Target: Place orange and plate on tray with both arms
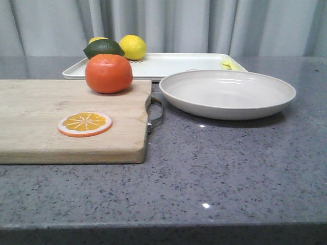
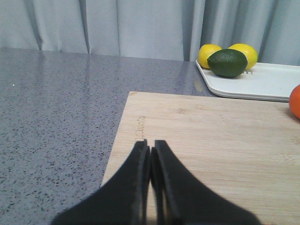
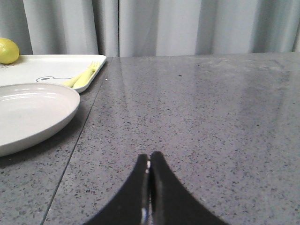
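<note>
The orange (image 1: pixel 108 73) sits on the far right part of a wooden cutting board (image 1: pixel 41 127); its edge shows in the left wrist view (image 2: pixel 295 101). The off-white plate (image 1: pixel 227 93) rests on the counter right of the board and in front of the white tray (image 1: pixel 173 64); it also shows in the right wrist view (image 3: pixel 33 112). My left gripper (image 2: pixel 150 143) is shut and empty above the board. My right gripper (image 3: pixel 149 154) is shut and empty above bare counter, right of the plate. Neither gripper shows in the front view.
An orange slice disc (image 1: pixel 85 123) lies on the board. Two lemons (image 1: pixel 133 47) and a dark green avocado (image 1: pixel 103 48) sit at the tray's left end. A yellow-green fork (image 3: pixel 84 76) lies at the tray's right end. A grey curtain hangs behind.
</note>
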Controlling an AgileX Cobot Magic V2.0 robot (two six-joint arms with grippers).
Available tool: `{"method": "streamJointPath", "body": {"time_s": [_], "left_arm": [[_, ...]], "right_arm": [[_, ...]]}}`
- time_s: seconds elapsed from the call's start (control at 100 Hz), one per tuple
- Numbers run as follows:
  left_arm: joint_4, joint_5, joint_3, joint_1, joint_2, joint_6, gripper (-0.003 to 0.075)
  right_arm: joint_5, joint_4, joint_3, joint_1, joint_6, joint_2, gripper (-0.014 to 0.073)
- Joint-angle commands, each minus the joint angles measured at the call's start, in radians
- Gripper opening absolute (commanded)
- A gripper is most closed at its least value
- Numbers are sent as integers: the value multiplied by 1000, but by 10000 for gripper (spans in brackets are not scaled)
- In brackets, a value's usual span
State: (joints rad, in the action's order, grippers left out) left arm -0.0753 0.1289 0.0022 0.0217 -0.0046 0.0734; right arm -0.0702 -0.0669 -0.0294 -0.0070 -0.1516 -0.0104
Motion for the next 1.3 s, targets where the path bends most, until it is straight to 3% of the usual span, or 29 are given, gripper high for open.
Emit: {"method": "streamJointPath", "body": {"time_s": [0.0,0.67,1.29], "left_arm": [[-1,-79,8,1,-33,-1,-20],[23,-79,8,1,-33,-3,-20],[20,-217,1,1,-33,-3,-20]], "right_arm": [[76,-12,23,-6,3,-12,-67],[76,-12,23,-6,3,-12,-67],[82,-12,24,-6,3,-11,-67]]}}
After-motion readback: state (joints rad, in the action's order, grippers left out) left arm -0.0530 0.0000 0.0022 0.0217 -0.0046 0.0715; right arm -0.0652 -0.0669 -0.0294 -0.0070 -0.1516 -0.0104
